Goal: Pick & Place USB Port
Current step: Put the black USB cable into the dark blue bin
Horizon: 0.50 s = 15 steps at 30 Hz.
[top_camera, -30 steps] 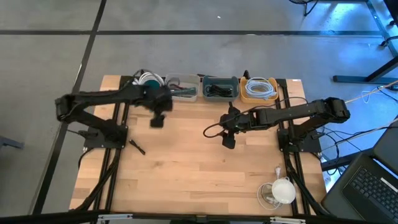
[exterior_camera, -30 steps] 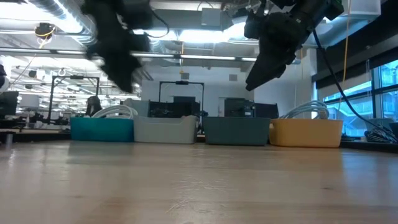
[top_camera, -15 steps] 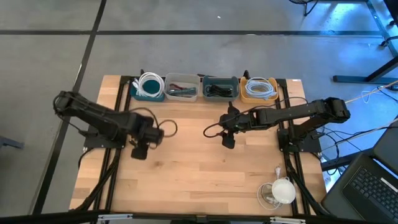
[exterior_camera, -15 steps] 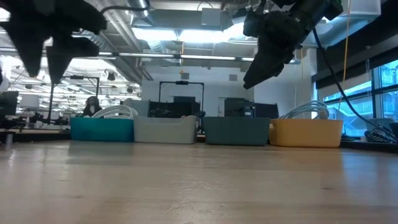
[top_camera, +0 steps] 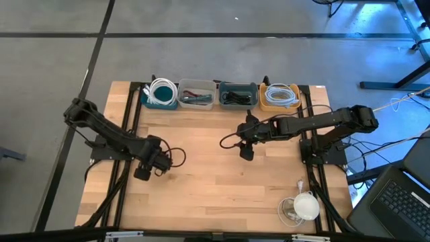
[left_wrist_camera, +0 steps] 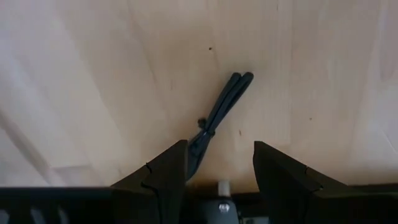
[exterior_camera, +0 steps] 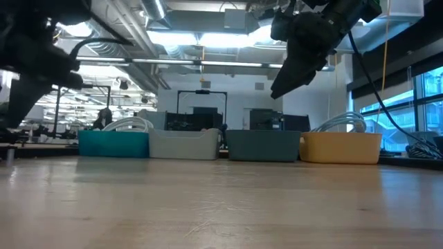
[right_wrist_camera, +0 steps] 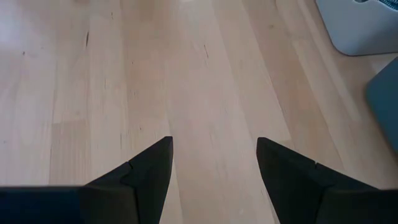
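A small dark cable piece, folded on itself (left_wrist_camera: 219, 111), lies flat on the wooden table near its left side. It shows only in the left wrist view; in the high view my left arm covers it. My left gripper (top_camera: 142, 173) (left_wrist_camera: 217, 167) is open and hovers above it, pointing down, one finger on each side of the piece's nearer end. In the low view it (exterior_camera: 19, 97) is well above the table top. My right gripper (top_camera: 246, 153) (right_wrist_camera: 214, 163) is open and empty above the table's middle; it also shows in the low view (exterior_camera: 280, 88).
Four bins stand in a row along the far edge: a teal bin (top_camera: 161, 94) with a white cable coil, a grey bin (top_camera: 196, 95), a dark teal bin (top_camera: 236, 95) and a yellow bin (top_camera: 280, 97) with a white coil. A white cup (top_camera: 306, 205) sits near the right front corner.
My left gripper has swung from over the teal and grey bins at the far edge toward the table's near left, and has come lower, ending over the dark cable piece. My right arm has kept still.
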Tool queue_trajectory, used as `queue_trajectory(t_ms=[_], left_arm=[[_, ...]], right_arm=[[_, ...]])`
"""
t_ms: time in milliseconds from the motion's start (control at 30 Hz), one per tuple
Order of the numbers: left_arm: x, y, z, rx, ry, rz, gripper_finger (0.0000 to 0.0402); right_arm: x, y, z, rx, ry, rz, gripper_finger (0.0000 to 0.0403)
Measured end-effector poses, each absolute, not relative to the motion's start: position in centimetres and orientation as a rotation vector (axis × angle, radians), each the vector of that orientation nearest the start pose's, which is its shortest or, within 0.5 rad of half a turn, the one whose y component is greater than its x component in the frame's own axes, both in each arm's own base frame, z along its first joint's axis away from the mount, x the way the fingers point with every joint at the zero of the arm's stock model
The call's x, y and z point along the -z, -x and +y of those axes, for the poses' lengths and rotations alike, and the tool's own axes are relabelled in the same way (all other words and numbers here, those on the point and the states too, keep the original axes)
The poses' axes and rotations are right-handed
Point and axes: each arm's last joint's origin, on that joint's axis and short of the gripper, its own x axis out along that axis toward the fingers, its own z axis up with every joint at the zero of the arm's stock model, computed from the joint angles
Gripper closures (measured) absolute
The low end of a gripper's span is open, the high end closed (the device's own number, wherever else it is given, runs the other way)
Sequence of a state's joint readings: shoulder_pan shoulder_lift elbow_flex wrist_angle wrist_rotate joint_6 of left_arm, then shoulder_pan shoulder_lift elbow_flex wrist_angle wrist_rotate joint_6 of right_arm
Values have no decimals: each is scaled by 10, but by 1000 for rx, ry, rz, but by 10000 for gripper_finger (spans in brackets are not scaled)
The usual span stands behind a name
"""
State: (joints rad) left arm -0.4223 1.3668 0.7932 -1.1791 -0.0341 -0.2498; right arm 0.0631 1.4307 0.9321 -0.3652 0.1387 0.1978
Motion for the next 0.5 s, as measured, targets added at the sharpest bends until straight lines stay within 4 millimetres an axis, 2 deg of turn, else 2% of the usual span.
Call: queue_trajectory(t_ms=[500], left_arm=[[-161, -163, -75, 61, -197, 1725, 229]], right_arm=[[-230, -292, 14, 153, -106, 810, 169]])
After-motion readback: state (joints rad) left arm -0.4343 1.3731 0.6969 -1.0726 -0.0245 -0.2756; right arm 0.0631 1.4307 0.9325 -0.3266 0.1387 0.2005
